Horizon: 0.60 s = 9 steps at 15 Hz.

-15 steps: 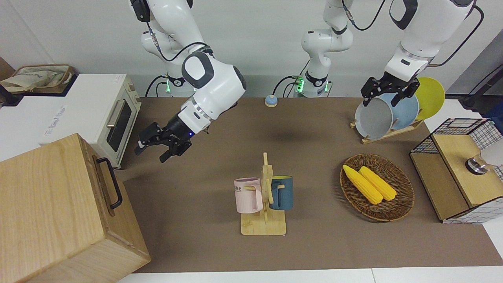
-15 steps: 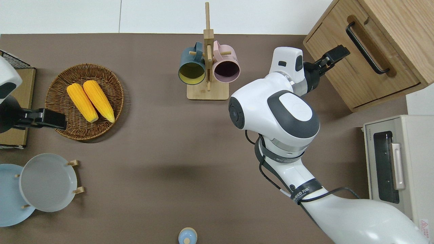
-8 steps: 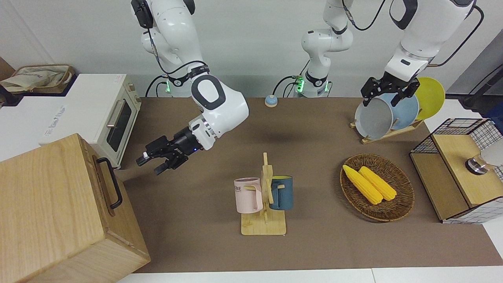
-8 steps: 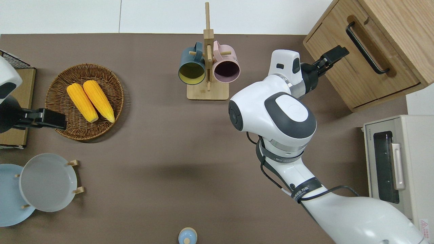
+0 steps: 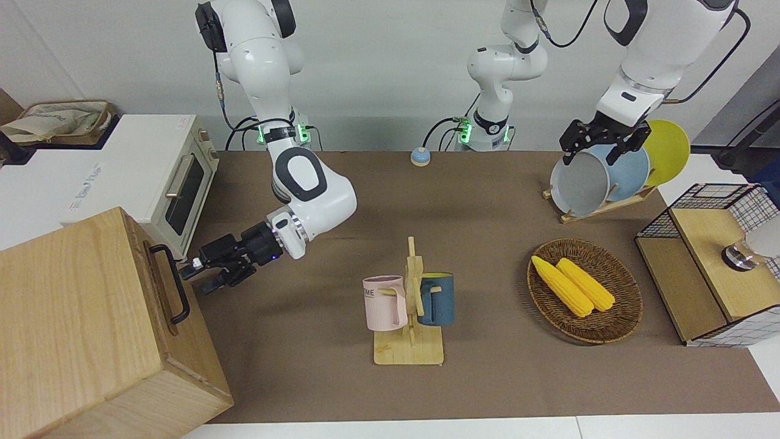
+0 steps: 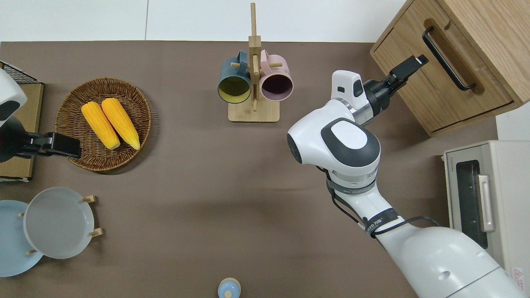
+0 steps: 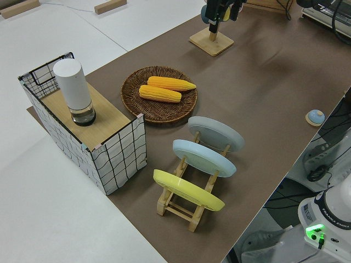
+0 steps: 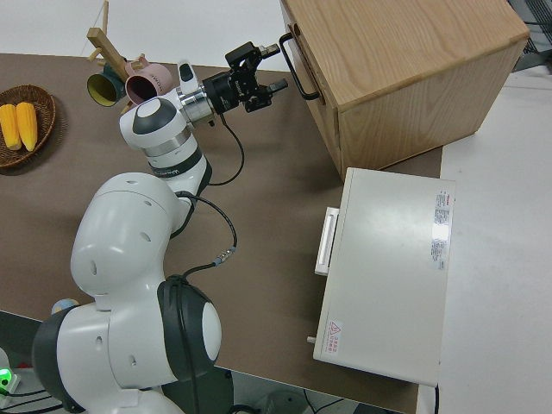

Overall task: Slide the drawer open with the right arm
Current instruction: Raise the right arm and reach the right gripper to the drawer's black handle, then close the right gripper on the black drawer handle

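- The pale-wood cabinet (image 5: 91, 323) stands at the right arm's end of the counter (image 5: 487, 390), at the edge farthest from the robots; the drawer (image 6: 439, 87) is shut flush, and its black loop handle (image 5: 172, 283) faces the middle of the counter.
- The white toaster oven (image 5: 164, 183) sits nearer to the robots than the cabinet, door shut.
- A mug tree (image 5: 411, 317) carries a pink mug (image 5: 385, 303) and a blue mug (image 5: 436, 299).
- A wicker basket (image 5: 627, 305) holds two corn cobs (image 5: 573, 285).
- Bare brown counter lies between the cabinet and the mug tree.
- The right gripper (image 5: 198, 275) has its fingers spread apart and holds nothing; it hangs just beside the handle's end, with its upper fingertip (image 6: 422, 58) over the drawer front.
- The left gripper (image 5: 600, 139) is parked; its fingers read as spread.
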Each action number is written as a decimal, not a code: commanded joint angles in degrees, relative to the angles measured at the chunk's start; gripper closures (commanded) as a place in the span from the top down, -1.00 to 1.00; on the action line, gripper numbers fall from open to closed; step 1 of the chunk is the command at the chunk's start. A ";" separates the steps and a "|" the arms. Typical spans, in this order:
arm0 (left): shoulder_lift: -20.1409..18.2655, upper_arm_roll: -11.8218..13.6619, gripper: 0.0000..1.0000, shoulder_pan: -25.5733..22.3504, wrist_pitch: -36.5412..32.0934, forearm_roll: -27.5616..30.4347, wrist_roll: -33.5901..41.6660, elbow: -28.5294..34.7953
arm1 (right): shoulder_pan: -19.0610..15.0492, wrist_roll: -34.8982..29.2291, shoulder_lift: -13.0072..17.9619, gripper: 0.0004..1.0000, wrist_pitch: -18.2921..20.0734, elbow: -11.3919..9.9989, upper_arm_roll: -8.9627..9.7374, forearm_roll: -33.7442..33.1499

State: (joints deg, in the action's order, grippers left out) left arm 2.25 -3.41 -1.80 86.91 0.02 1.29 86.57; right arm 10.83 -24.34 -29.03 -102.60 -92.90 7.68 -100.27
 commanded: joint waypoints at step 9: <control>0.65 -0.37 0.99 -0.22 -1.13 -0.98 0.55 -1.49 | -2.49 -0.53 0.56 -0.06 -1.37 0.97 1.02 -0.62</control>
State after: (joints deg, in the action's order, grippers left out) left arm 2.25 -3.41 -1.80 86.91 0.02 1.29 86.57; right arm 9.32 -24.61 -28.94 -102.82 -92.15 7.86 -100.28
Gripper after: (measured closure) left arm 0.004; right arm 0.159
